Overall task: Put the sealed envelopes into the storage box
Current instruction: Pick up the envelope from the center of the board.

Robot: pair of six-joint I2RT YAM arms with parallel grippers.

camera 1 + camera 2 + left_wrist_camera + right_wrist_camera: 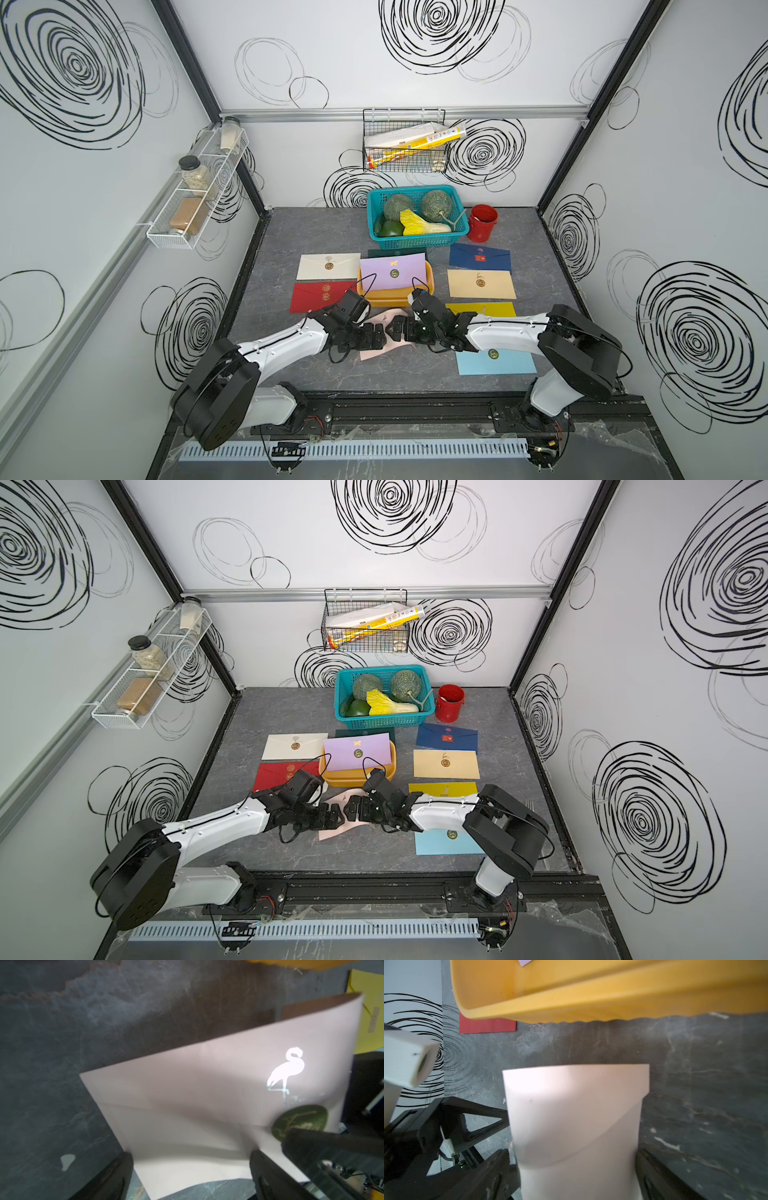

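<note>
Nearest us, a pale slotted plastic cable duct [353, 449] fronts the dark grey marbled bench [316, 374]. Just beyond it the left gripper [376, 336] and right gripper [402, 330] meet nose to nose over a pale pink paper envelope [384, 318], which lies askew just in front of the shallow orange-yellow plastic storage box [390, 298].

The wrist views show the left gripper's fingers [112, 1178] and the right gripper's fingers [660, 1178] spread wide, with the pink sheet running between them and neither pair closed on it. The sheet bows up off the bench, its silver flamingo [288, 1072] and round green seal [299, 1122] facing up.

We judge the step in hand to be the pickup of this envelope. To do it well, we would close one pair of fingers on the raised edge, clear of the seal. We would pinch lightly so the paper does not crease, and keep the other gripper out of the way before lifting over the box's near rim.

A lilac envelope [392, 272] already stands tilted in the box, leaning on its far rim. The rest lie flat around the box:
- **To its left:** a white envelope [316, 268] and a red envelope [316, 297].
- **Behind it:** a dark green envelope [378, 252], largely hidden.
- **To its right:** a navy envelope [465, 255], a beige envelope [498, 286] and a yellow envelope [494, 308].
- **Nearest the right arm:** a light blue envelope [507, 363].
</note>
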